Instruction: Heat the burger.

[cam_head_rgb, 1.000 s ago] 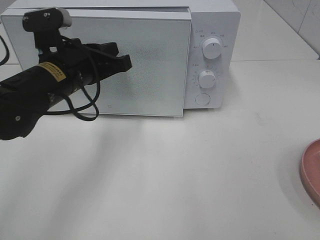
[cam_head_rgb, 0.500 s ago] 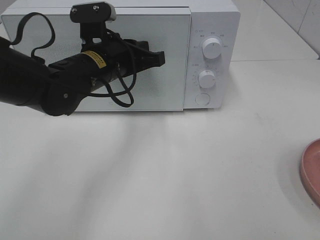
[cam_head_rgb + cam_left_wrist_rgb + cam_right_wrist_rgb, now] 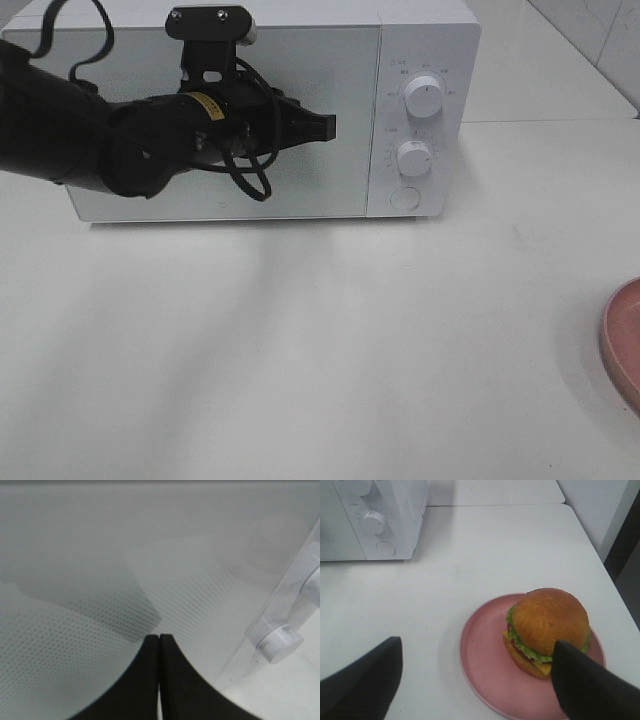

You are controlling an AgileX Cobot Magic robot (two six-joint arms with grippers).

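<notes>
The burger [image 3: 547, 622], with a golden-brown bun, lettuce, cheese and tomato, sits on a round pink plate [image 3: 480, 655] in the right wrist view. My right gripper [image 3: 475, 690] is open and empty above the plate's near side, with the burger close to one fingertip. It is out of the exterior view. The white microwave [image 3: 425, 40] stands at the back with its door [image 3: 300, 195] flush with the body. My left gripper [image 3: 328, 125] is shut and empty, its tips [image 3: 159, 641] against the door glass.
The microwave has two knobs [image 3: 425, 98] [image 3: 413, 158] and a round button [image 3: 404, 197] on its right panel. The plate's edge [image 3: 625, 345] shows at the right border of the exterior view. The white tabletop [image 3: 320, 340] spreads in front.
The microwave door has swung from ajar to flush with the body. My left arm has moved right and towards the microwave, with its tips on the door.
</notes>
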